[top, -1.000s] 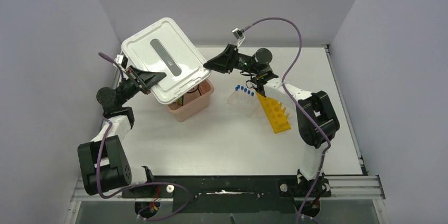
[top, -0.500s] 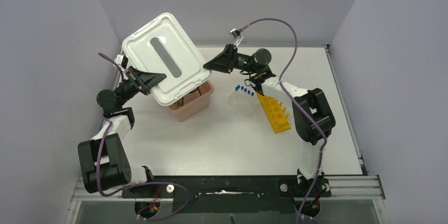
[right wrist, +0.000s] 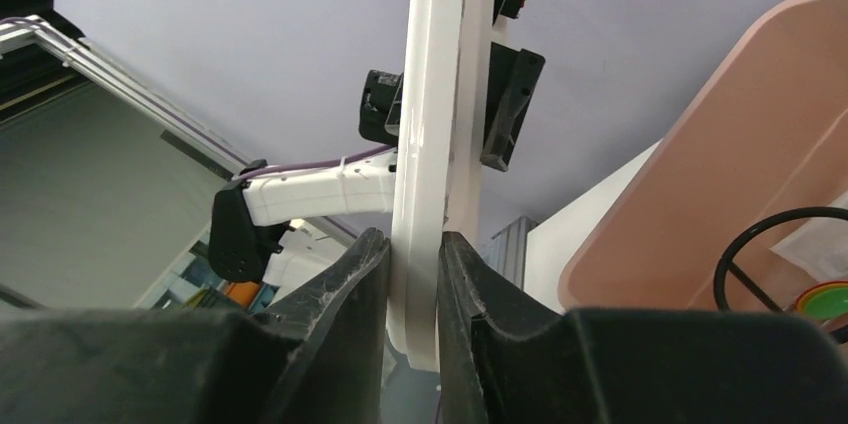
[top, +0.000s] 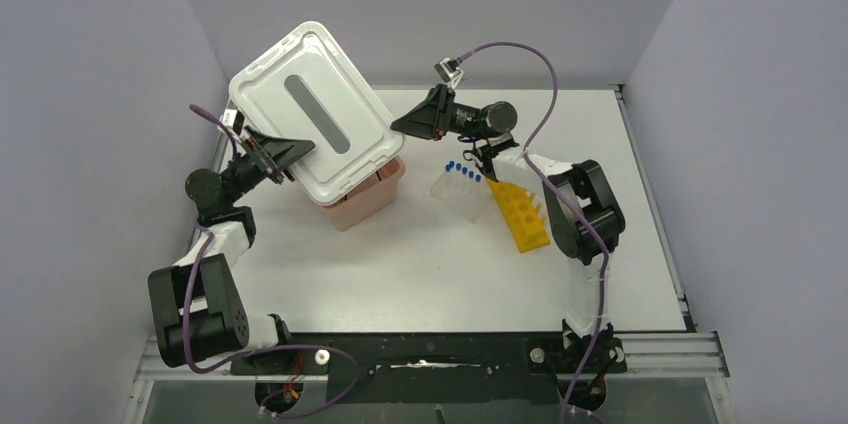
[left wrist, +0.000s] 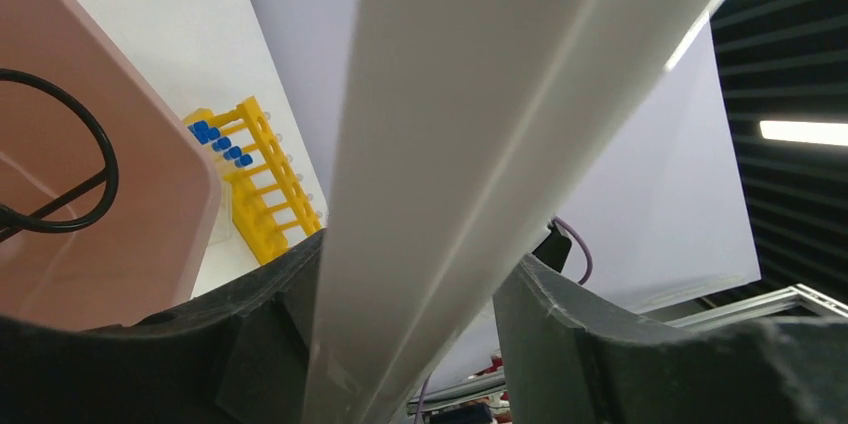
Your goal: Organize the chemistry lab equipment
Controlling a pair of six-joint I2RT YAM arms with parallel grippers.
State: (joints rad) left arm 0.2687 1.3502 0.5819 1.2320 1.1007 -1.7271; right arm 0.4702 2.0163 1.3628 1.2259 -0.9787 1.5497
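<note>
I have the white lid (top: pixel 310 119) up off the pink tub (top: pixel 378 196), tilted steeply, with one of my grippers at each side of it. My right gripper (top: pixel 405 124) pinches the lid's right rim, both fingers pressed flat against the plastic in the right wrist view. My left gripper (top: pixel 290 152) is at the opposite rim with its fingers spread. The rim runs between them and touches one finger, and a gap shows beside the other.

The equipment lies below and around my grippers, and neither one touches any of it. The black wire ring (left wrist: pixel 112 169) lies inside the tub, under the raised lid and between my two grippers. I cannot make out the other small things in there.

The clear tube rack (top: pixel 455 196) stands on the table just to the right of the tub, below my right gripper and nearer my bases. The blue-capped tubes (top: pixel 462 170) stand upright in it. The yellow holed rack (top: pixel 524 214) lies just beside it on the right, under my right forearm.
</note>
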